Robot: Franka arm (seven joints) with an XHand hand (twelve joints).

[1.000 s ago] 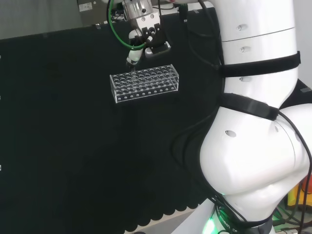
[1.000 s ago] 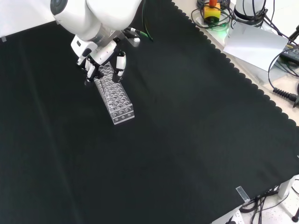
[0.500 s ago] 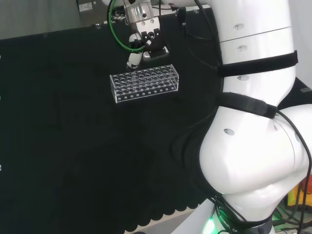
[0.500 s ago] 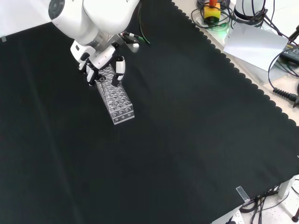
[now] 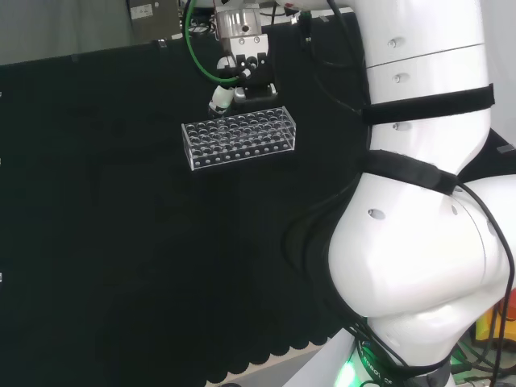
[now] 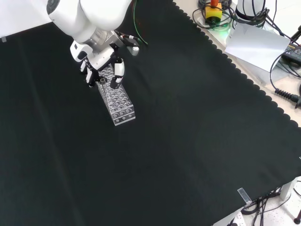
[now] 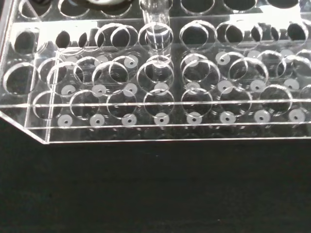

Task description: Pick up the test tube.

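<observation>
Head view, robot hand hanging over far edge of clear rack on black tabletop, front view, fingers curling down at rack's upper end, wrist view, test tube standing in rack hole, whether fingers are pinching it I cannot tell.

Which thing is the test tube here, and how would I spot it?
Find the clear plastic rack of round holes on the black cloth. At its far end, under the black and white hand, one clear glass tube stands in a hole; holes around it look empty.
</observation>
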